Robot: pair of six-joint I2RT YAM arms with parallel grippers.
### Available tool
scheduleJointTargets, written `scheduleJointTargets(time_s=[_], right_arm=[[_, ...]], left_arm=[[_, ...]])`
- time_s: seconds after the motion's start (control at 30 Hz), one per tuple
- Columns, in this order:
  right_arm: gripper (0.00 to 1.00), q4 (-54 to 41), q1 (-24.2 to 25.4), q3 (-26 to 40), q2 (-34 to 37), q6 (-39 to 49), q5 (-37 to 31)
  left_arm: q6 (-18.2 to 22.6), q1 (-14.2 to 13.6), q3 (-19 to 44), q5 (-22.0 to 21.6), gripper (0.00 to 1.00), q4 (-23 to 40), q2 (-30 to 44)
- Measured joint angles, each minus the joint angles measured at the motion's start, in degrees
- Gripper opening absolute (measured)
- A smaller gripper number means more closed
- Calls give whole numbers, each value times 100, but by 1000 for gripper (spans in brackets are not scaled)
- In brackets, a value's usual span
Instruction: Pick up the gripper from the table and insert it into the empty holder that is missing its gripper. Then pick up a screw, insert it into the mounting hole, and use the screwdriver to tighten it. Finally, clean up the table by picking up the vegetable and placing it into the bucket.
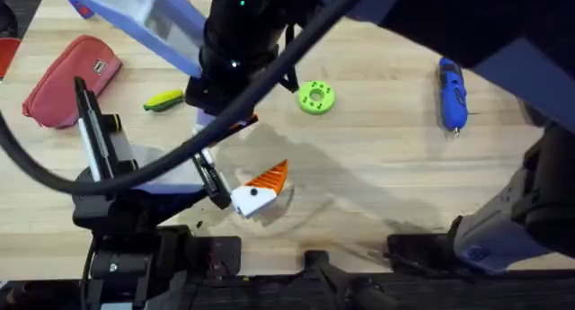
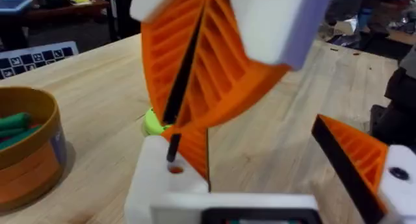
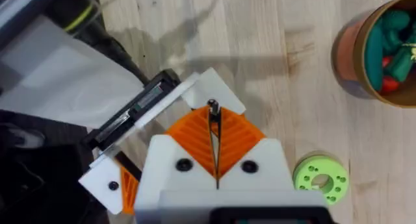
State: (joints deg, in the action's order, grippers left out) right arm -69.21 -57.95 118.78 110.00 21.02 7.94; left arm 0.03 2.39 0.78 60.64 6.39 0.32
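My right gripper (image 3: 214, 134) is shut on a thin black screw (image 3: 212, 107). In the left wrist view the right gripper (image 2: 205, 62) comes down from above, and the screw (image 2: 179, 113) has its tip in the hole of the white holder (image 2: 162, 185). The holder (image 3: 218, 86) is one side of my open left gripper (image 2: 253, 136). An orange gripper finger (image 2: 194, 152) sits just behind the holder. The blue screwdriver (image 1: 451, 94) lies at the far right. The corn vegetable (image 1: 163, 101) lies left of centre. The orange-brown bucket (image 2: 26, 152) holds toy vegetables.
A green disc (image 1: 315, 97) lies beyond the grippers. A red pouch (image 1: 72, 81) sits at the far left. My right arm (image 1: 238, 40) hangs large and dark under the camera. The left gripper's other orange finger (image 1: 269, 177) points to mid-table.
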Motion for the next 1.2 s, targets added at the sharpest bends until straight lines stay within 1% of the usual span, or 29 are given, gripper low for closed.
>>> scheduleJointTargets(time_s=[1.2], right_arm=[[6,-45,-7,0,151,0,-19]], left_arm=[[-1,0,0,-1,987,0,-2]])
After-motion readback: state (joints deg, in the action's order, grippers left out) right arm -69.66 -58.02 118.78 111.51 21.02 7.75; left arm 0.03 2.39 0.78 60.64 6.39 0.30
